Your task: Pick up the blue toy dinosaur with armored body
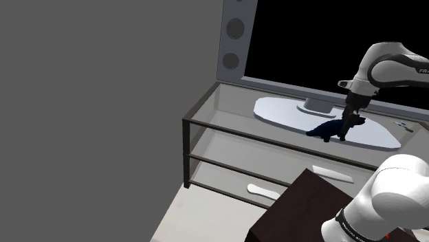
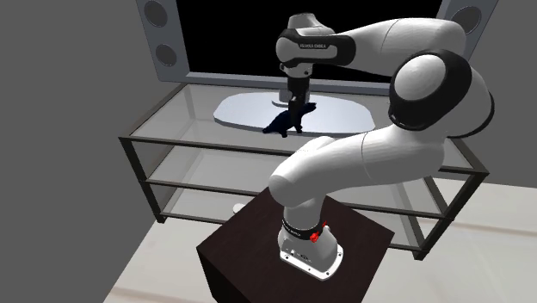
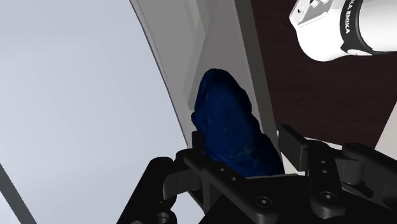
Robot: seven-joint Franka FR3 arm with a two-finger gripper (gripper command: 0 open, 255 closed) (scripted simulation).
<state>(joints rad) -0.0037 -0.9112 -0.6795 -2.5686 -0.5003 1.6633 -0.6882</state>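
Closest to me was the dark box (image 2: 249,250) with the white arm (image 2: 370,163) bolted on top, sitting on a pale floor (image 1: 206,213). Right behind that stood a TV stand (image 2: 206,146) with a dark frame and glass shelves. A couple of flat white things (image 1: 261,191) were lying down on the lower shelves, couldn't tell what they were.

The arm was bent right over the glass top, where the TV's pale oval foot (image 1: 289,113) sat. The dark blue dinosaur (image 1: 328,130) was on the near edge of that foot. The black gripper (image 1: 349,122) came straight down on it, and in the wrist view its two fingers looked open around the toy's bumpy sides.

Behind all that was the TV (image 1: 309,48) with a pure black screen, round speakers (image 1: 235,29) in its grey border, and a plain grey wall (image 1: 89,103).
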